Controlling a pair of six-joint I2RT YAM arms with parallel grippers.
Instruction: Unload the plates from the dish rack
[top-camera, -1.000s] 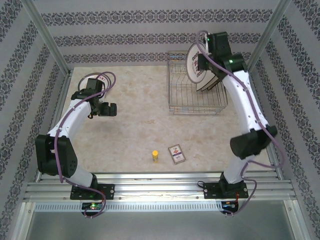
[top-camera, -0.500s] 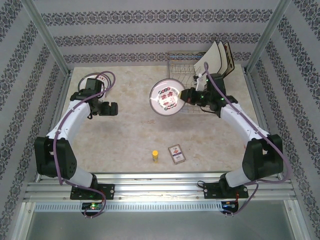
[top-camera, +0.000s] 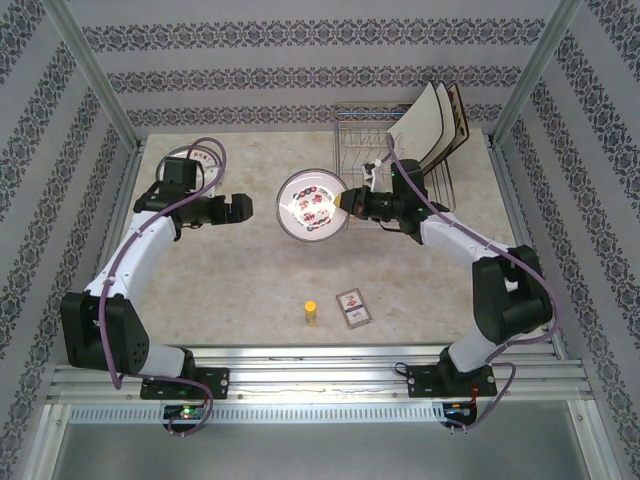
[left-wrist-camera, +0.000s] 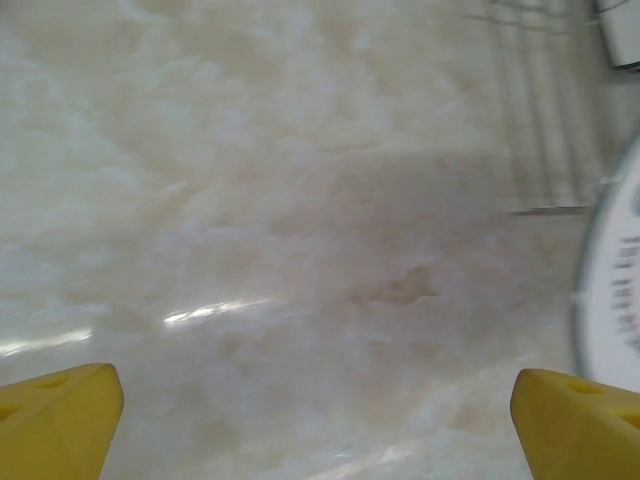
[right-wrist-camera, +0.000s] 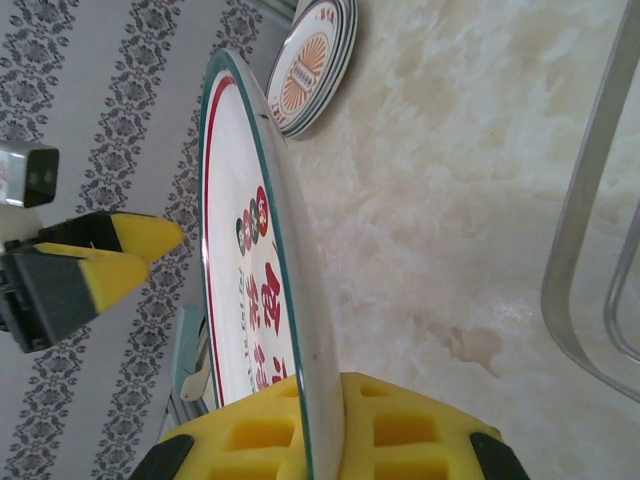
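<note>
My right gripper (top-camera: 347, 205) is shut on the rim of a round white plate (top-camera: 312, 205) with red markings, held nearly flat above the table left of the dish rack (top-camera: 390, 190). In the right wrist view the yellow pads (right-wrist-camera: 400, 430) pinch the plate (right-wrist-camera: 245, 250) from both sides. My left gripper (top-camera: 240, 207) hangs open just left of the plate, with nothing between its fingertips (left-wrist-camera: 60, 415); the plate's rim (left-wrist-camera: 610, 300) shows at the right edge. Square cream plates (top-camera: 435, 125) lean at the rack's back right. A stack of round plates (right-wrist-camera: 310, 65) lies on the table at the far left.
A small yellow cylinder (top-camera: 311, 312) and a picture card (top-camera: 353, 306) lie near the front middle of the table. Metal frame posts and patterned walls close in the sides and back. A chrome wire of the rack (right-wrist-camera: 590, 200) runs close to my right wrist.
My right arm has carried the round plate out of the rack and leftwards over the table. My left gripper has moved right towards the plate, staying open.
</note>
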